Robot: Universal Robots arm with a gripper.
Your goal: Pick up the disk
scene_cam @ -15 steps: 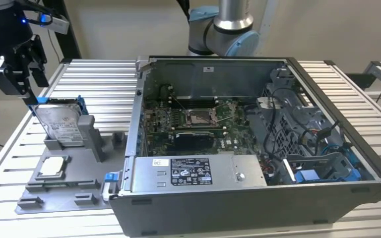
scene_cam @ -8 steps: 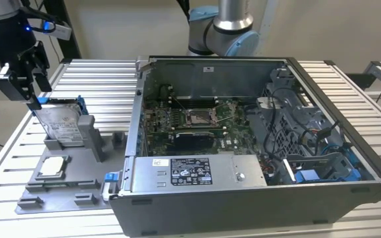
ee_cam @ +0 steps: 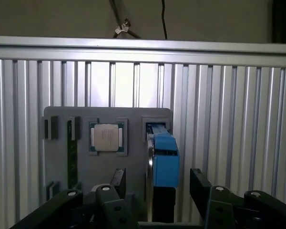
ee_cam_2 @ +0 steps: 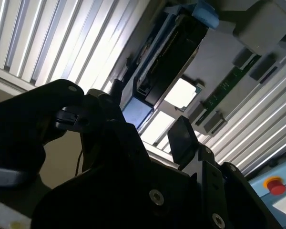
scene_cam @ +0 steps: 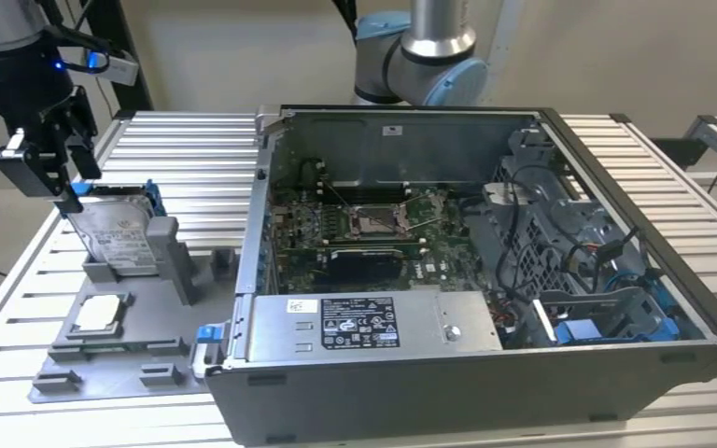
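Gripper open wide over the upright disk
Black fingers stand spread apart in both wrist views, holding nothing; the disk stands on edge between their lines, its blue bracket uppermost, with a gap on each side and no touch. From the exterior view the gripper hangs just above the top edge of the disk; whether the tips reach below that edge I cannot tell. The disk sits in a slot of a grey holder that lies on the slatted surface. Just beside the disk, off one finger, a square chip lies flat in the same holder. Well away from the gripper, at the exterior view's right, an open computer case rests on the surface
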